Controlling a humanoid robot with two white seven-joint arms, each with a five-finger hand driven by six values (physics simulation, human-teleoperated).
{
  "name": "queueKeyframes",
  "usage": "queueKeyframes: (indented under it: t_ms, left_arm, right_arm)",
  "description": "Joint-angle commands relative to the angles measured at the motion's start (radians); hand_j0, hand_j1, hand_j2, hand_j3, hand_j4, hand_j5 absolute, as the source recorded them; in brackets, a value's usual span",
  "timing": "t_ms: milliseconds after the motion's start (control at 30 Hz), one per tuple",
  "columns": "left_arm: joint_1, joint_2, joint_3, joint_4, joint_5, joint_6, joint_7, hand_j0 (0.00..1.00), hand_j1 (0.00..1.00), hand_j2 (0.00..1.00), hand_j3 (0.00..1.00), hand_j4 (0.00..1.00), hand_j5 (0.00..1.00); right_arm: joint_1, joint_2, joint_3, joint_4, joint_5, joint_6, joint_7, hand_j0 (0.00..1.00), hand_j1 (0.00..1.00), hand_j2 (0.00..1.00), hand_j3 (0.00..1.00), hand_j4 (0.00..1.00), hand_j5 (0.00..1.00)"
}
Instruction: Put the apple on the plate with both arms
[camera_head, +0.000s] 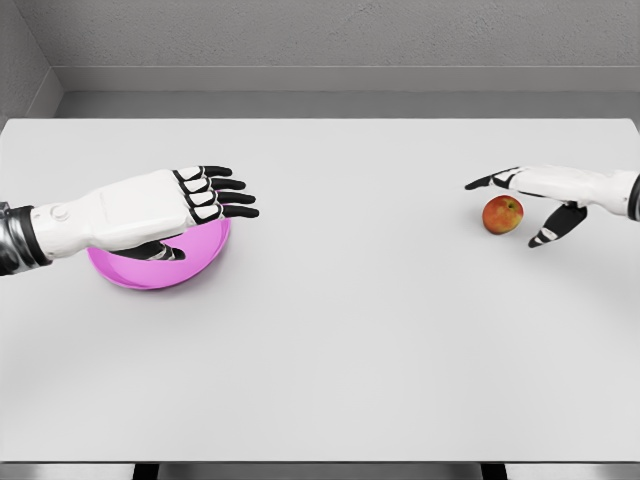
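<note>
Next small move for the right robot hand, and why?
Probably close the right robot hand around the apple: its fingers are spread on either side of the apple, which sits on the table, not yet gripped. The left robot hand hovers open over the pink plate.

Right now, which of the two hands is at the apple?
The right hand, at the table's right side, fingers spread around the apple. The left hand hovers over the pink plate instead.
</note>
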Motion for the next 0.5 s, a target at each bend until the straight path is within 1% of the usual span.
queueKeyframes:
  t_ms: [0, 67, 133, 233, 300, 367, 467]
  left_arm:
    - [0.0, 0.0, 0.001, 0.0, 0.006, 0.001, 0.001, 1.0, 1.0, 1.0, 1.0, 1.0, 1.0]
    - [0.0, 0.0, 0.001, 0.0, 0.004, 0.001, 0.001, 1.0, 1.0, 1.0, 1.0, 1.0, 1.0]
    - [0.0, 0.0, 0.0, 0.0, 0.004, 0.001, 0.001, 1.0, 1.0, 1.0, 1.0, 1.0, 1.0]
    - [0.0, -0.005, 0.0, 0.0, 0.004, 0.001, -0.001, 1.0, 1.0, 1.0, 1.0, 1.0, 1.0]
    - [0.0, -0.005, 0.0, 0.0, 0.003, 0.001, -0.001, 1.0, 1.0, 1.0, 1.0, 1.0, 1.0]
    - [0.0, -0.005, 0.0, 0.0, 0.003, 0.001, -0.001, 1.0, 1.0, 1.0, 1.0, 1.0, 1.0]
    - [0.0, -0.005, 0.0, 0.0, 0.003, 0.001, -0.001, 1.0, 1.0, 1.0, 1.0, 1.0, 1.0]
  right_arm:
    - [0.0, 0.001, -0.002, 0.027, -0.004, -0.008, 0.0, 1.0, 1.0, 1.0, 1.0, 1.0, 1.0]
    - [0.002, 0.001, -0.002, 0.029, -0.005, -0.008, 0.0, 1.0, 1.0, 1.0, 1.0, 1.0, 1.0]
    - [-0.003, 0.035, -0.002, 0.03, -0.005, -0.007, 0.0, 1.0, 1.0, 1.0, 1.0, 1.0, 1.0]
    - [0.0, 0.041, -0.002, 0.032, -0.004, -0.002, 0.0, 1.0, 1.0, 1.0, 1.0, 1.0, 1.0]
    - [-0.003, 0.043, -0.001, 0.062, -0.001, -0.005, 0.0, 1.0, 1.0, 1.0, 1.0, 1.0, 1.0]
    - [-0.005, 0.058, -0.001, 0.07, 0.013, -0.005, 0.0, 1.0, 1.0, 1.0, 1.0, 1.0, 1.0]
    - [-0.005, 0.059, -0.002, 0.081, 0.018, -0.007, 0.0, 1.0, 1.0, 1.0, 1.0, 1.0, 1.0]
